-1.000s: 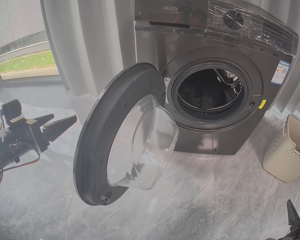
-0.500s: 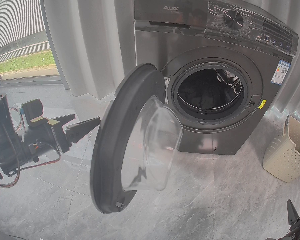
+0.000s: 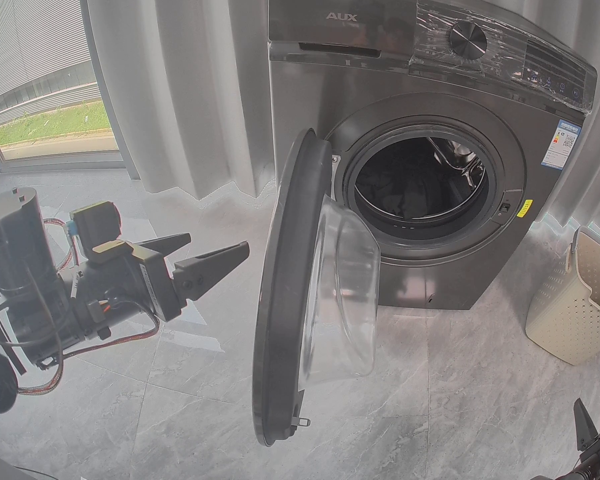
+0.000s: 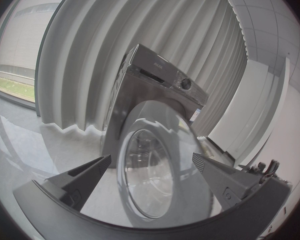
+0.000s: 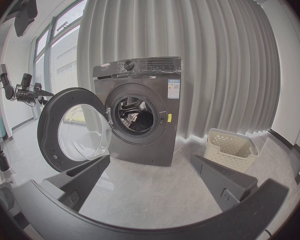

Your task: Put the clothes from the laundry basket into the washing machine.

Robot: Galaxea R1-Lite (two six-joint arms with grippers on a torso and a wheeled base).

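Observation:
The grey washing machine (image 3: 447,101) stands with its round door (image 3: 290,288) half swung, edge-on in the head view. Dark clothes (image 3: 407,195) lie inside the drum, also seen as dark clothes (image 5: 141,120) in the right wrist view. The cream laundry basket (image 3: 570,305) sits on the floor right of the machine; the basket (image 5: 231,149) looks empty inside. My left gripper (image 3: 217,241) is open, hovering just left of the door's outer face (image 4: 150,170). My right gripper (image 3: 597,395) stays low at the near right, open (image 5: 149,157) and holding nothing.
White curtains (image 3: 180,68) hang behind the machine, and a window (image 3: 40,81) is at the far left. Grey tiled floor (image 3: 413,395) lies open in front of the machine, between the door and the basket.
The door has swung from wide open to about halfway toward the machine. My left arm has moved right, following behind the door's outer face. The right arm has not moved.

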